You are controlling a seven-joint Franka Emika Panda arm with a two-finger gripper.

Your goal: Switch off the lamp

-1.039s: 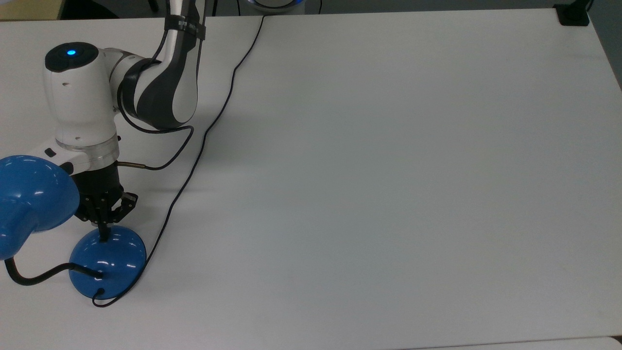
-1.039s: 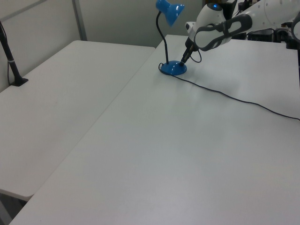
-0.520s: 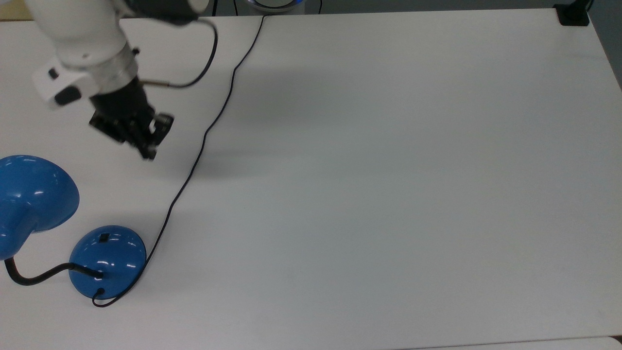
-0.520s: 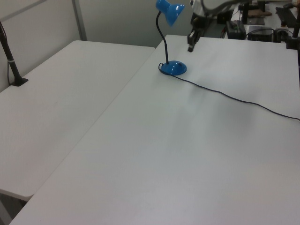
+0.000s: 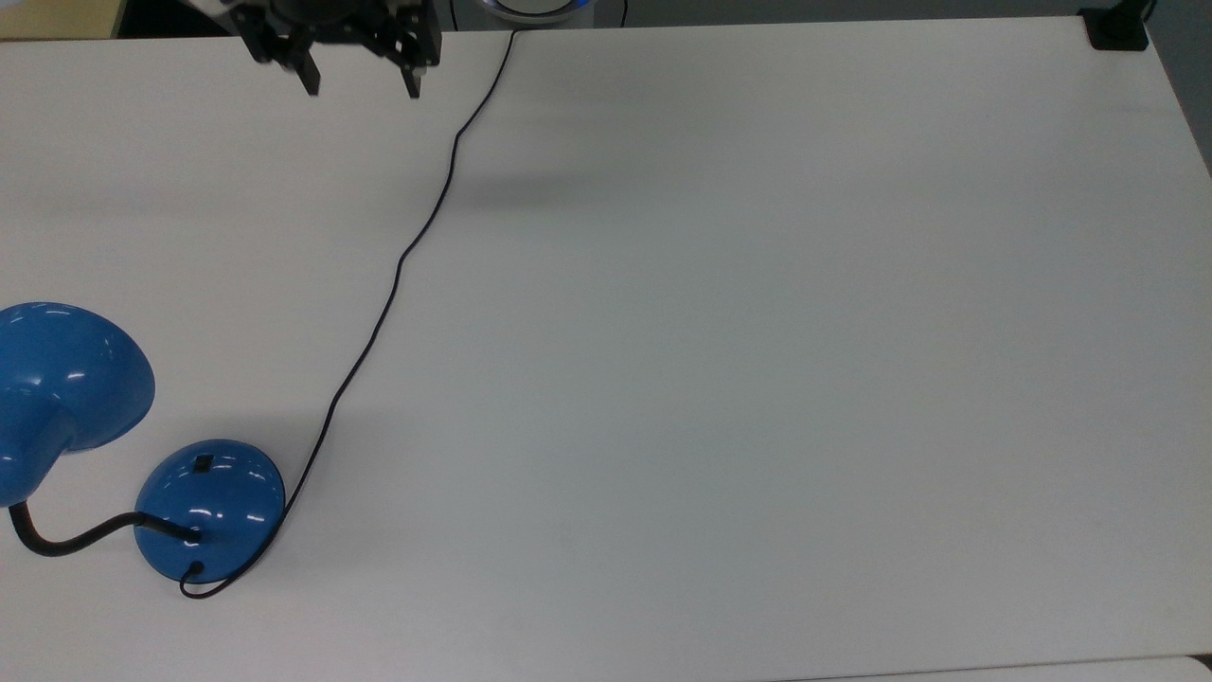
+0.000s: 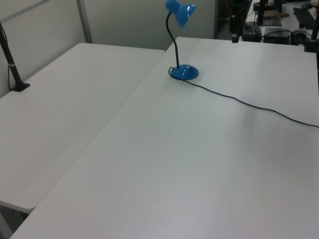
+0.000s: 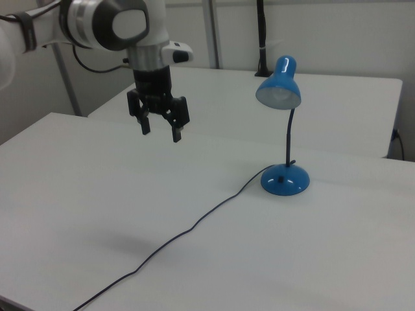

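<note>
Gripper [image 7: 159, 131], fingers spread and empty, hangs high, well apart from the lamp [image 7: 284, 179], toward the right view's left.

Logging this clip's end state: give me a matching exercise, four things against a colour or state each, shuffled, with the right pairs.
Things:
1. lamp shade
2. gooseneck
3. gripper
4. table

States:
A. white, flat
B. open, raised above the table, holding nothing
C. black, curved
D. glossy blue, tilted downward

Pairs: 1-D, 2-C, 3-B, 4-A
</note>
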